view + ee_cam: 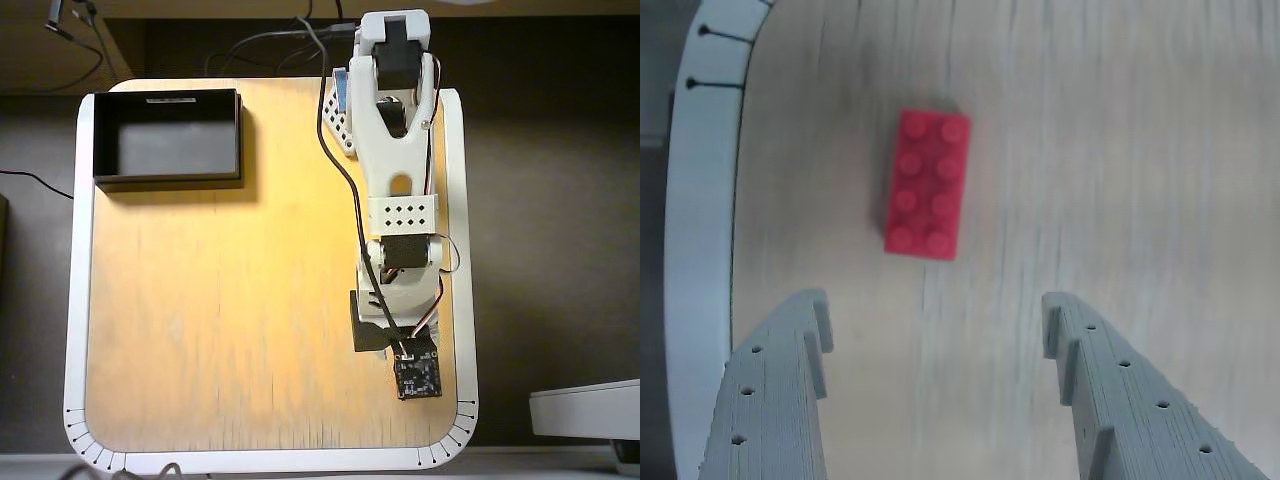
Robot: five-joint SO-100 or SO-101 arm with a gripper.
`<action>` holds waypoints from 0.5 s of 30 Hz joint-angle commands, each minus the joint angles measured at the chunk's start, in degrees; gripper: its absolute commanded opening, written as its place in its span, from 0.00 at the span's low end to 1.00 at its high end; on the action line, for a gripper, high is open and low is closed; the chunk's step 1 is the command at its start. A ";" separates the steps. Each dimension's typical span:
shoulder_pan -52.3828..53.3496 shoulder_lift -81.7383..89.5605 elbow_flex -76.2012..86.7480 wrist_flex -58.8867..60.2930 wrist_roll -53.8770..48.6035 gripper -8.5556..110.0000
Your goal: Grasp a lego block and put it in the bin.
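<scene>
The lego block (928, 185), a bright red brick with two rows of studs, lies flat on the pale wooden board in the wrist view. My gripper (935, 305) is open just short of it, grey fingers (780, 390) spread wider than the brick and holding nothing. In the overhead view the white arm (400, 200) reaches down the board's right side, and its wrist covers both the brick and the fingertips. The bin (100, 140), a shallow black tray, sits at the board's top left corner, far from the gripper, with nothing seen inside.
A white rim with black tick marks (705, 200) borders the board close to the left of the brick in the wrist view. In the overhead view, bare wood (230, 300) lies between arm and bin. Cables (340, 170) run along the arm.
</scene>
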 commanded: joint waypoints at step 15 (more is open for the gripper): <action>-0.44 -7.65 -8.09 -11.43 -1.85 0.25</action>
